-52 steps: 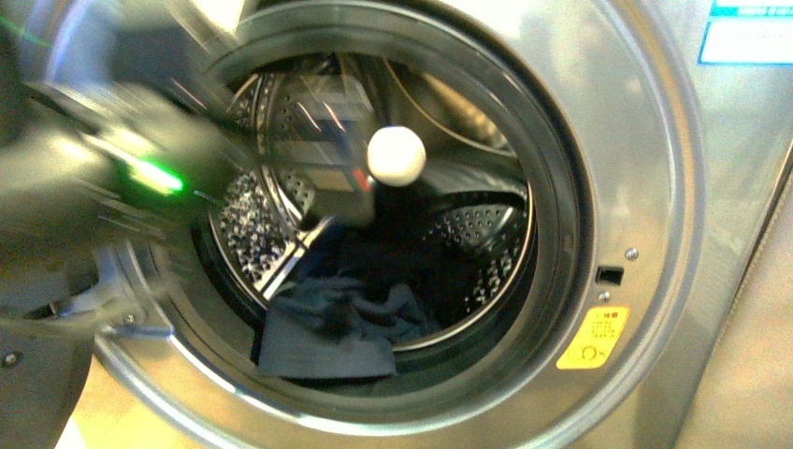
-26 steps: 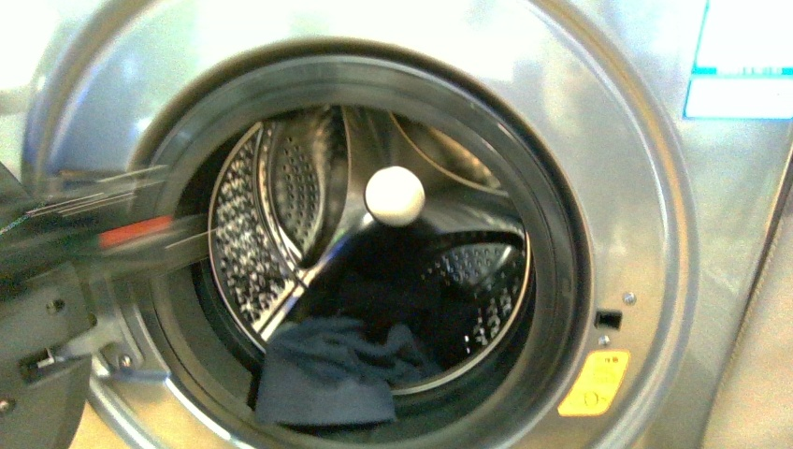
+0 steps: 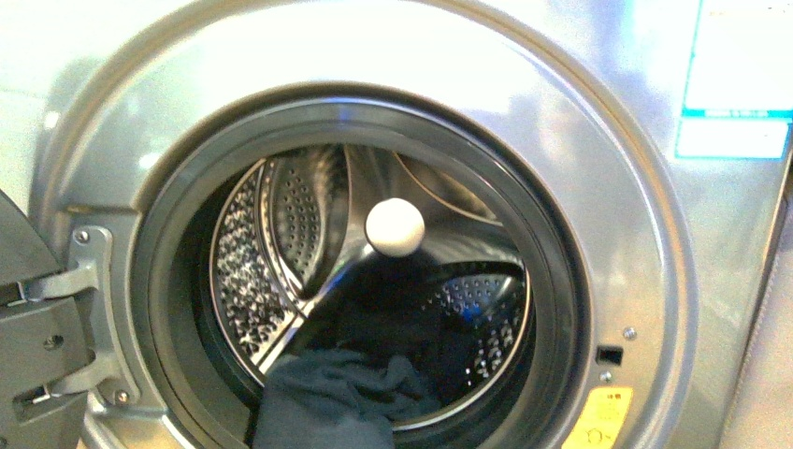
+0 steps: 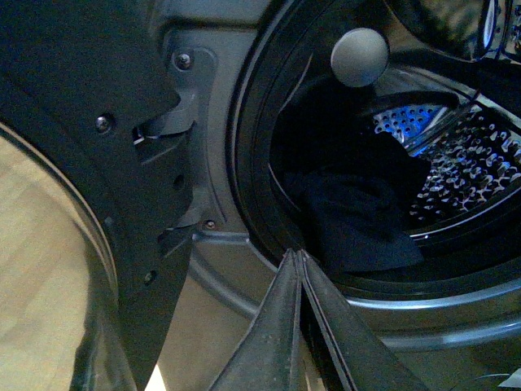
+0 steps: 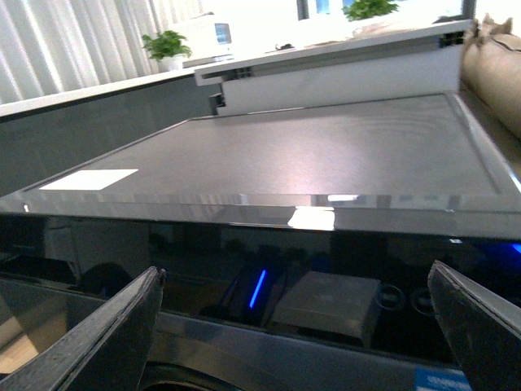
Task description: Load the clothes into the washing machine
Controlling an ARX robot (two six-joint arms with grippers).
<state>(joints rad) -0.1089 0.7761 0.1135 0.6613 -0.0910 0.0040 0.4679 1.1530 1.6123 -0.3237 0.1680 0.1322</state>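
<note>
Gone from front view, left claw (image 4: 297, 269) hangs closed beside clothes (image 4: 358, 220).

Nothing printed can be read outright. The silver-grey front-loading washing machine (image 3: 645, 215) carries a blue-and-white energy label (image 3: 737, 79) at its upper right, washed out by glare so no words or figures come through. Low on its front panel, a yellow warning sticker (image 3: 598, 421) shows dark marks and a round symbol, too small to read.
</note>
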